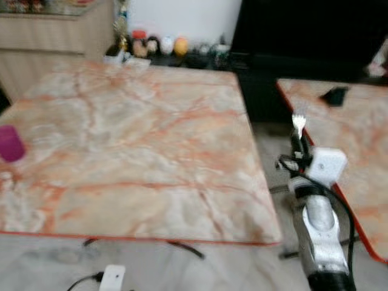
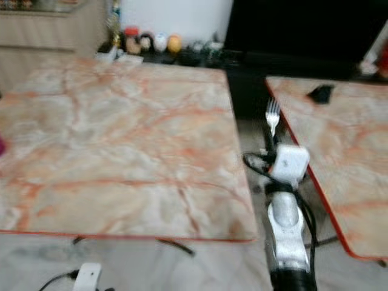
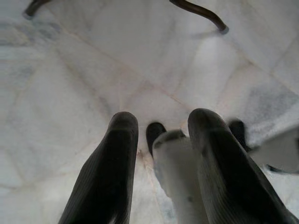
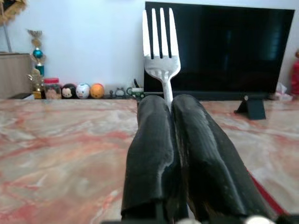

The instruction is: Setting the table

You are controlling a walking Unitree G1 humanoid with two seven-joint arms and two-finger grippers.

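My right gripper [image 4: 170, 100] is shut on a silver fork [image 4: 160, 42], which stands upright with its tines up. The right arm reaches forward in the gap between two marble tables, so the fork [image 1: 298, 124] is just off the right edge of the big table [image 1: 139, 145]. That table's top is bare apart from a purple cup [image 1: 11, 143] at its far left edge. My left gripper [image 3: 161, 121] hangs low, open, its two black fingers [image 3: 117, 158] pointing down at the pale floor.
A second marble table [image 1: 357, 151] with a red rim stands to the right, with a small black object [image 1: 334, 95] on it. Behind are a black TV [image 4: 219, 46] and a row of small figurines [image 1: 157, 45]. Dark table legs stand on the floor.
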